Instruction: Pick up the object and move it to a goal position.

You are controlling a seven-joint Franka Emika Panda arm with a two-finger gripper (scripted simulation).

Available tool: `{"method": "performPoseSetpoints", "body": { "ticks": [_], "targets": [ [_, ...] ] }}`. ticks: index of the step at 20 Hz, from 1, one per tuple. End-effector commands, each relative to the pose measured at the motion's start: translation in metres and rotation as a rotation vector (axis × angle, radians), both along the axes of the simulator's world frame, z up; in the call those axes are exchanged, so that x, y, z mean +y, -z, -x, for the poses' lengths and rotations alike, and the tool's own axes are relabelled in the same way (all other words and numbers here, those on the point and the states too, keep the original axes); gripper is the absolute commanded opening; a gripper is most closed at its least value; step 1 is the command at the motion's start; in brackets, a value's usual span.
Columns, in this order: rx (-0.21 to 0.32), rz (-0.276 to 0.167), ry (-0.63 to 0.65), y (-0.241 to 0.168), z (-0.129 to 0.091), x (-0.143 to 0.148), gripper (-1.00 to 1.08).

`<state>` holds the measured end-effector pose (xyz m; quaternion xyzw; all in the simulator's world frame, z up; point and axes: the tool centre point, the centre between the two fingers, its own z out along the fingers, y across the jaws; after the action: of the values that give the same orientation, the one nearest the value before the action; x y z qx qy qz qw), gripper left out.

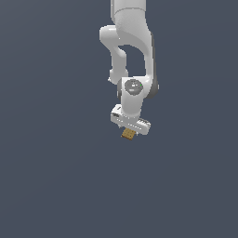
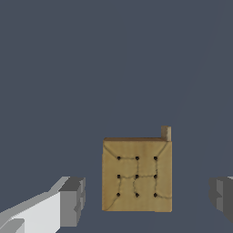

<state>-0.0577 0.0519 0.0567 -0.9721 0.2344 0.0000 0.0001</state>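
Grey-blue and featureless, the ground (image 1: pixel 51 186) filled the exterior view from edge to edge, and the white Panda arm (image 1: pixel 132 42) reached down from the top of that picture. Its gripper (image 1: pixel 129 126) pointed downward at the arm's lower end, and the small tan-brown object (image 1: pixel 128 134) showed directly under the white hand body, partly covered by it. From that angle the fingers were too small to make out, and whether the block was resting on the ground or was off it could not be told. In the wrist view the same object (image 2: pixel 137 175) appeared as a flat, squarish tan block with a grid of nine dark dots joined by thin dark lines on its face, and a small tan nub stood out at one corner. It lay between the two grey fingertips (image 2: pixel 73 202) of the gripper (image 2: pixel 148 198), which stood well spread, one on each side. Bare ground (image 2: pixel 91 68) was visible between each fingertip and the block's nearer edge, so the jaws were apart and touched nothing.
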Motion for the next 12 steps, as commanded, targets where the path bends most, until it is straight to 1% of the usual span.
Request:
{"method": "performPoseSetpoints", "body": {
  "ticks": [1, 7, 12],
  "targets": [
    [0.001, 0.000, 0.001, 0.007, 0.001, 0.000, 1.00],
    [0.000, 0.000, 0.003, 0.036, 0.002, 0.000, 1.00],
    [0.000, 0.000, 0.004, 0.046, 0.001, 0.000, 1.00]
  ]
}}
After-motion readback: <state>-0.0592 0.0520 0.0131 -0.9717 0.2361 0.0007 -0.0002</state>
